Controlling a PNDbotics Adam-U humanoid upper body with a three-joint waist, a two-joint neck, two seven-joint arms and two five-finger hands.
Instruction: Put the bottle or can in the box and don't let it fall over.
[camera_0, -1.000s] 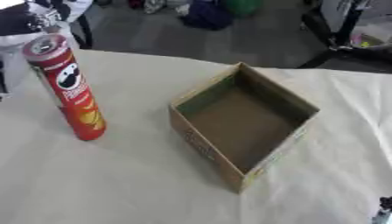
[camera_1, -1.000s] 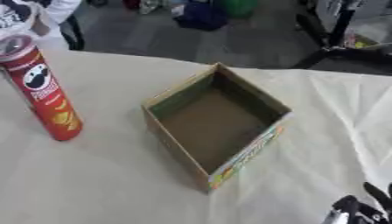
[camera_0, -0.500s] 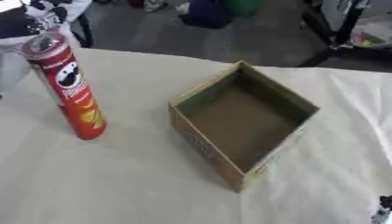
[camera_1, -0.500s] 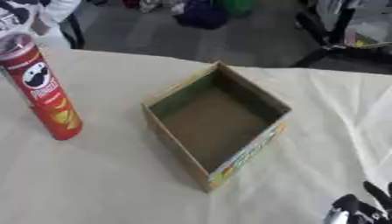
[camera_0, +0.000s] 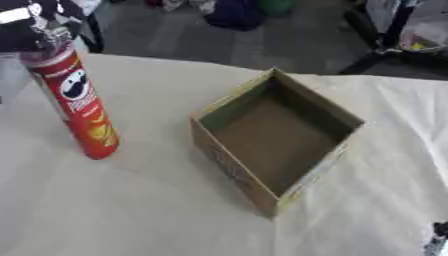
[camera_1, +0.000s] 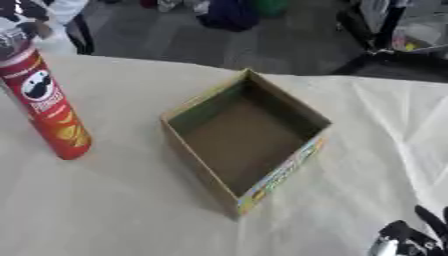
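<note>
I see the red can (camera_0: 77, 105) standing upright on the cream tablecloth (camera_0: 131, 210), at about nine o'clock from the open cardboard box (camera_0: 276, 137) and well apart from it. My left hand (camera_0: 35, 22) sits over the can's top, but I cannot tell its grip. My right hand (camera_1: 407, 240) rests open at five o'clock.

right hand (camera_1: 404, 241) low at corner, fingers up

Stereo head pair, looking down; both share box (camera_0: 276, 140), can (camera_1: 45, 102).
</note>
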